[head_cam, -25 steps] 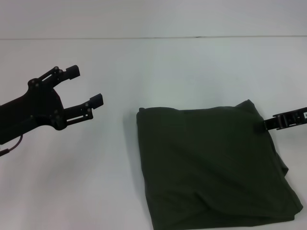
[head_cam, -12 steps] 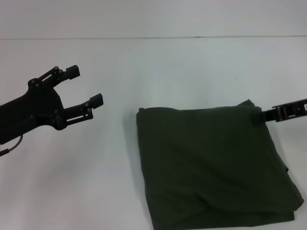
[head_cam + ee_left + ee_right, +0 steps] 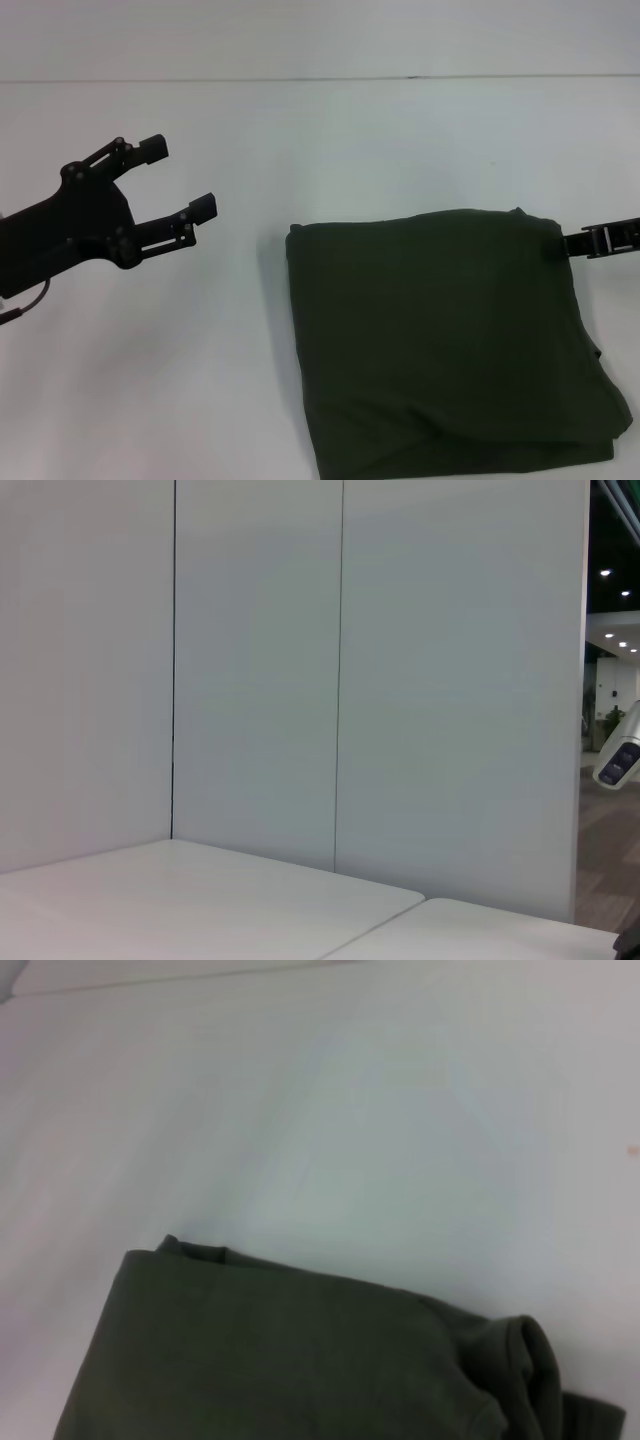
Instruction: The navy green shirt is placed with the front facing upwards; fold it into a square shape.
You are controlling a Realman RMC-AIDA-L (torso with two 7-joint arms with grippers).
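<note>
On the right half of the bench (image 3: 300, 130), the navy green shirt (image 3: 440, 340) lies folded into a rough square, running from mid-bench toward the near right corner. The right end effector (image 3: 560, 247) sits at its far right corner; whether it grips, I cannot tell. The left end effector (image 3: 180, 180) hovers well apart to the left, fingers spread, so the right arm is clearly nearer.

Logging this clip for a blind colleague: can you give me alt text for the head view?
A dark green shirt, folded into a rough square, lies on a white table. The right pincer meets its far right corner from the frame edge, while the left pincer hangs open above bare table to the left.
</note>
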